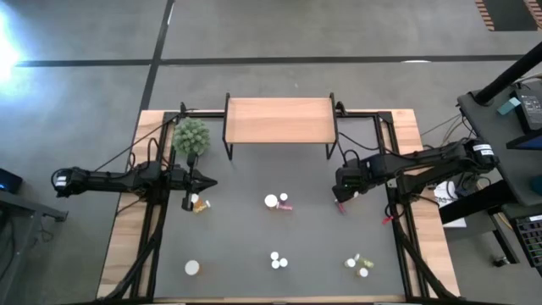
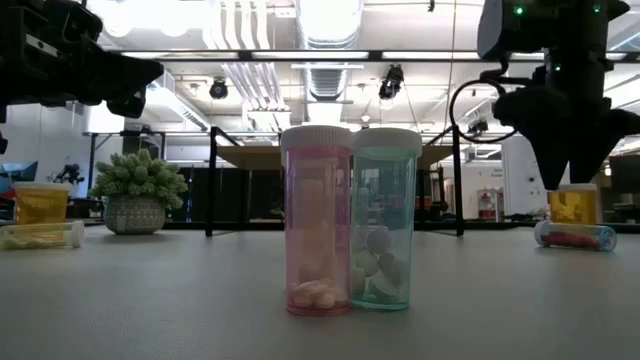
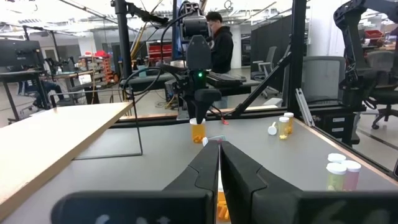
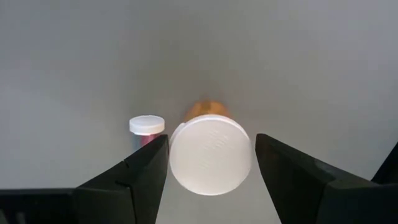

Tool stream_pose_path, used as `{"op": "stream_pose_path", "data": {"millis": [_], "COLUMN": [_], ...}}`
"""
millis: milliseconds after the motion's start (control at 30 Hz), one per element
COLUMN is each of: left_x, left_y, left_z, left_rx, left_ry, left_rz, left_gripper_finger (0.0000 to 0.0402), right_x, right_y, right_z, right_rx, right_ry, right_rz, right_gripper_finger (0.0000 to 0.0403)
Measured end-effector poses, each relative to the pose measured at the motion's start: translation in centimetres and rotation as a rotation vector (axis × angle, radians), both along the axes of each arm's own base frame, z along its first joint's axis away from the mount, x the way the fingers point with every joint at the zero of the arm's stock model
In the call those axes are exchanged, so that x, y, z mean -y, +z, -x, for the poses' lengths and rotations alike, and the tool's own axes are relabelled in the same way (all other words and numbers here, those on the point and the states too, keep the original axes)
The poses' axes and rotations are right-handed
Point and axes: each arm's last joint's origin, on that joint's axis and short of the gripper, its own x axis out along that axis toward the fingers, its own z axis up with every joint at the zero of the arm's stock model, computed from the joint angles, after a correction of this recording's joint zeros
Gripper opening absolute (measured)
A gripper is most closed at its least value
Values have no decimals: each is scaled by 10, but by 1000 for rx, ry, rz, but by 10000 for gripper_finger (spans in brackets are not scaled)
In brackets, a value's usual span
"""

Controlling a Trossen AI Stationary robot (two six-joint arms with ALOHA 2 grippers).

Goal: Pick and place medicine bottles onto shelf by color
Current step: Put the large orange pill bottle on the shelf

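My right gripper (image 4: 211, 158) is open and points down over an upright orange bottle with a white cap (image 4: 211, 154). Its fingers stand on either side of the cap with narrow gaps showing. The same bottle shows in the low view (image 2: 572, 205) and the left wrist view (image 3: 198, 132). A small pink bottle (image 4: 147, 127) lies on the mat beside it. My left gripper (image 1: 206, 182) is shut and empty, above an orange bottle (image 1: 197, 202) at the mat's left. The light-wood shelf (image 1: 279, 120) stands at the far side with nothing on it.
A green plant (image 1: 191, 135) stands by the shelf's left leg. A white-capped bottle and a pink one (image 1: 278, 202) are mid-mat. A pink and a teal bottle (image 2: 350, 220) stand near the front. More bottles (image 1: 357, 264) and a white cap (image 1: 192, 268) are near the front edge.
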Motion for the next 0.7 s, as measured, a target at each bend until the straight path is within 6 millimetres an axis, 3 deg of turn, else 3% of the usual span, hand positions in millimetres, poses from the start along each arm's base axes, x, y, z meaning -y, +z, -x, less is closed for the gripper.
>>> {"op": "stream_pose_path", "data": {"millis": [400,700], "left_x": [0,0], "left_y": [0,0], "left_z": [0,0], "left_rx": [0,0], "left_ry": [0,0], "left_rz": [0,0], "left_gripper_finger": [0,0], "right_x": [0,0], "right_y": [-13,-13], "right_z": [4,3], "right_rx": [-3,3], "right_ry": [2,-2], "right_rz": [1,0], "right_gripper_finger": [244,193]}}
